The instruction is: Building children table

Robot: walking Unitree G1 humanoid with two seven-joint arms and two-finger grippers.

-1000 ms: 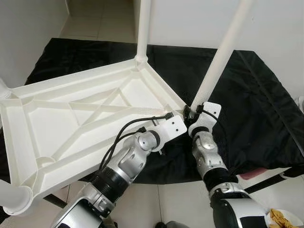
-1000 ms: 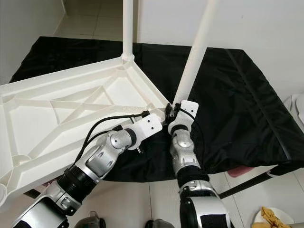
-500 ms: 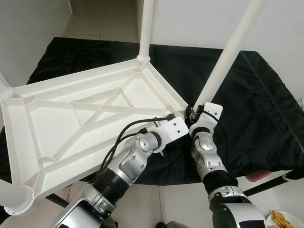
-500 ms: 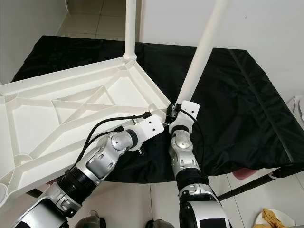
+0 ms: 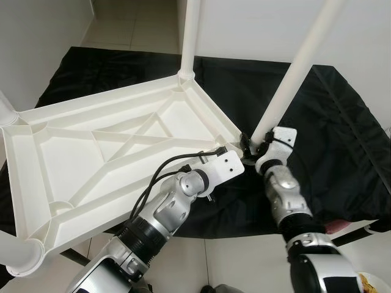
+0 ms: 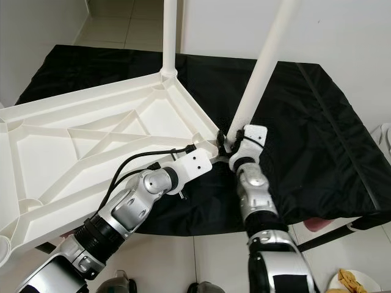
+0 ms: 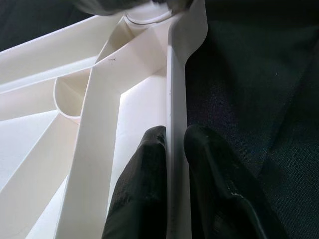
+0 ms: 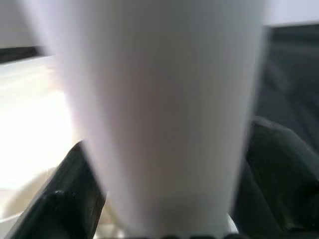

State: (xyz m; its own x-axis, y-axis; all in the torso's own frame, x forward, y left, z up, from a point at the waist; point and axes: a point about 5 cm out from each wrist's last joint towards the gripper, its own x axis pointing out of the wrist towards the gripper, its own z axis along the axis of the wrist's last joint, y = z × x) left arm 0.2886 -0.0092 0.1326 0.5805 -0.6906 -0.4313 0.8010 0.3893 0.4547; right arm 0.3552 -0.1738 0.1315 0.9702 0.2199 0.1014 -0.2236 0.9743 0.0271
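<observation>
A white plastic table top (image 5: 104, 152) lies upside down on a black cloth (image 5: 330, 146). One white leg (image 5: 189, 36) stands upright in its far corner. A second leg (image 5: 296, 70) leans right out of the near right corner socket. My right gripper (image 5: 254, 145) is open around this leg's base; in the right wrist view its black fingers (image 8: 70, 199) sit on both sides of the leg (image 8: 159, 99). My left gripper (image 7: 172, 137) is shut on the table's rim (image 7: 177, 89) just short of that corner, one finger on each side of the wall.
More leg ends show at the table's left corners (image 5: 18, 256). The cloth hangs over a raised surface with tiled floor (image 5: 238, 262) below its near edge. A plate with food (image 6: 351, 279) lies on the floor at the right. White walls (image 5: 36, 36) stand close by.
My right wrist has shifted a little to the right with the leg, which leans further right. The left gripper keeps its hold on the rim. The camera has moved slightly.
</observation>
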